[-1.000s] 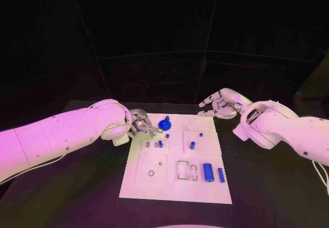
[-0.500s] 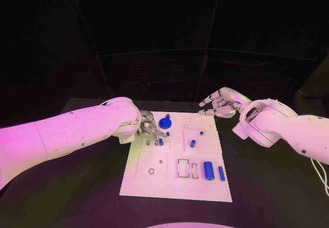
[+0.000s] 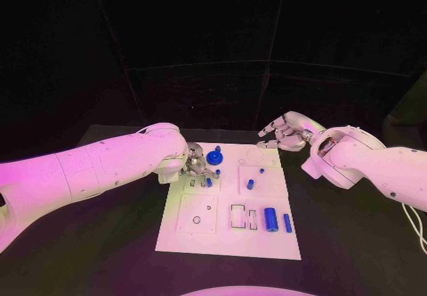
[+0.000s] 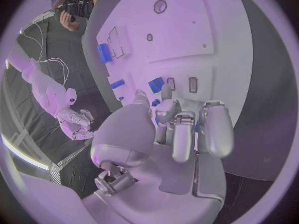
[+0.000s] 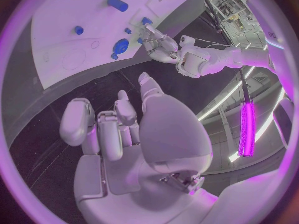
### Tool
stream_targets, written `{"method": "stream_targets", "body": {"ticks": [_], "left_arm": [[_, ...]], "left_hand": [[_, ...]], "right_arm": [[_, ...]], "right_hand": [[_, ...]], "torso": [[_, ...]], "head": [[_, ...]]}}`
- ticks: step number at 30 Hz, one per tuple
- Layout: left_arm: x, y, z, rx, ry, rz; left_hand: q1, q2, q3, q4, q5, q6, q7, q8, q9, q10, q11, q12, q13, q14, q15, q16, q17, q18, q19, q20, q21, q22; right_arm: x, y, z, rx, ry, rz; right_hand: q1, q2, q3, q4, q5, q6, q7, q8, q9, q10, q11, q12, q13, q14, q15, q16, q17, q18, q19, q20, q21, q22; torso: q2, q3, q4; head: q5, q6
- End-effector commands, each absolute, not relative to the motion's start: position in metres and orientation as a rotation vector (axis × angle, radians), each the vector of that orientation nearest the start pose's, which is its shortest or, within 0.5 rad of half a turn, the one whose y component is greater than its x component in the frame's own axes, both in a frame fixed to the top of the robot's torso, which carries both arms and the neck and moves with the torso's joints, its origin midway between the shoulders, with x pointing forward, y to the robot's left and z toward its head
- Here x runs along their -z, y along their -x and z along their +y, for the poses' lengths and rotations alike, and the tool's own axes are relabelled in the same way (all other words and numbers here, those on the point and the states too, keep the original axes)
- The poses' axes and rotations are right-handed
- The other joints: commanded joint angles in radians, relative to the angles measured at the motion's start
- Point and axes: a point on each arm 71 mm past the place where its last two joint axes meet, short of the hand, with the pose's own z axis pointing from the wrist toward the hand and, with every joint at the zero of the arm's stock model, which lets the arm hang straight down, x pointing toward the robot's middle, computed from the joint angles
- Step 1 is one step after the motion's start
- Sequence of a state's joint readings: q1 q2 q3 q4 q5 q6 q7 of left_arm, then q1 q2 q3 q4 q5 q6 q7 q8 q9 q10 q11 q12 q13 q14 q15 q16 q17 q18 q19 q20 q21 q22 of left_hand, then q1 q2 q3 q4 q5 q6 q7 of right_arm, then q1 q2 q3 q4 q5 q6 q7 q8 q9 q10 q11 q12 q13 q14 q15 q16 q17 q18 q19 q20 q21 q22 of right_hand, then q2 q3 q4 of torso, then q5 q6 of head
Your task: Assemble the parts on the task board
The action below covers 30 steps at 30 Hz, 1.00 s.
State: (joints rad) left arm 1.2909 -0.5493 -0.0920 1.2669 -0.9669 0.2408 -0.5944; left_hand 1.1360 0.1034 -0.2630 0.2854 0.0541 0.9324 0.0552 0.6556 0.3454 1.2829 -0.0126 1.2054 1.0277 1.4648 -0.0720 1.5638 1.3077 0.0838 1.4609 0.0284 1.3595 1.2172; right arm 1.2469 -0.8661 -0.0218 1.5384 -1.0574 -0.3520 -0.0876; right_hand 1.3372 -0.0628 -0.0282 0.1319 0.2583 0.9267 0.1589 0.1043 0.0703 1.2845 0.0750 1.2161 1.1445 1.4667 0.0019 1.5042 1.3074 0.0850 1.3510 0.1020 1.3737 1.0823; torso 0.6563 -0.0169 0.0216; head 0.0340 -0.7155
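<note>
While the right hand (image 3: 283, 137) has kept its place off the far right corner of the task board (image 3: 229, 246), fingers loosely apart and holding nothing, the left hand (image 3: 195, 168) has crept inward over the past second, from the board's left edge to just above the small upright slots in its upper left block. Its fingertips (image 4: 167, 92) now sit bunched right at a small blue peg (image 3: 208, 182) there (whether they actually pinch it or merely touch it I cannot tell from either the head or the left wrist view). The blue gear-like part (image 3: 213, 161) stands just beyond the hand, another short blue peg (image 3: 250, 184) in the upper right block, and the blue cylinder (image 3: 270, 221) and slim blue bar (image 3: 286, 223) lie untouched near the board's lower right. I judge the left hand is closing in to pick or seat that peg, so assembly is still early on the black surface (image 3: 107, 246)
</note>
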Motion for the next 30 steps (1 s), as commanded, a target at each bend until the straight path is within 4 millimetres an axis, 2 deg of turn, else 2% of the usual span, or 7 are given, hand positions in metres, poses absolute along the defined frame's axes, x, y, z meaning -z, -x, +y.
{"method": "stream_targets", "body": {"ticks": [1, 30], "left_arm": [[0.2187, -0.5191, 0.1407, 0.347, 0.121, 2.453], [0.2209, -0.5228, 0.1335, 0.331, 0.097, 2.478]], "left_hand": [[0.001, 0.011, -0.005, -0.003, -0.004, -0.01, 0.0, 0.007, 0.003, 0.003, -0.003, 0.004, 0.002, 0.106, -0.007, 0.007, 0.263, -0.019, 0.008, 0.0, 0.007, 0.002], [0.048, 0.02, 0.007, -0.029, -0.002, -0.026, -0.001, 0.03, 0.035, 0.006, -0.005, 0.011, 0.014, 0.106, -0.008, 0.007, 0.263, -0.02, 0.006, 0.0, 0.017, 0.017]], "right_arm": [[0.1554, -0.496, -0.2109, -0.829, -0.226, 1.684], [0.1565, -0.4969, -0.2071, -0.832, -0.221, 1.695]], "right_hand": [[0.004, 0.006, -0.006, 0.001, 0.005, 0.006, -0.003, 0.005, 0.0, 0.001, -0.006, 0.001, 0.0, 0.072, -0.009, -0.005, 0.122, 0.008, -0.007, -0.003, -0.005, -0.001], [0.016, 0.014, -0.015, 0.002, 0.031, 0.008, -0.005, 0.009, 0.0, 0.003, -0.008, 0.003, 0.0, 0.072, -0.011, -0.007, 0.12, 0.008, -0.007, -0.005, -0.008, -0.005]], "torso": [[0.0, -0.0001, 0.0008], [0.001, 0.0008, 0.0005]], "head": [[-0.002, -0.002], [-0.005, -0.015]]}}
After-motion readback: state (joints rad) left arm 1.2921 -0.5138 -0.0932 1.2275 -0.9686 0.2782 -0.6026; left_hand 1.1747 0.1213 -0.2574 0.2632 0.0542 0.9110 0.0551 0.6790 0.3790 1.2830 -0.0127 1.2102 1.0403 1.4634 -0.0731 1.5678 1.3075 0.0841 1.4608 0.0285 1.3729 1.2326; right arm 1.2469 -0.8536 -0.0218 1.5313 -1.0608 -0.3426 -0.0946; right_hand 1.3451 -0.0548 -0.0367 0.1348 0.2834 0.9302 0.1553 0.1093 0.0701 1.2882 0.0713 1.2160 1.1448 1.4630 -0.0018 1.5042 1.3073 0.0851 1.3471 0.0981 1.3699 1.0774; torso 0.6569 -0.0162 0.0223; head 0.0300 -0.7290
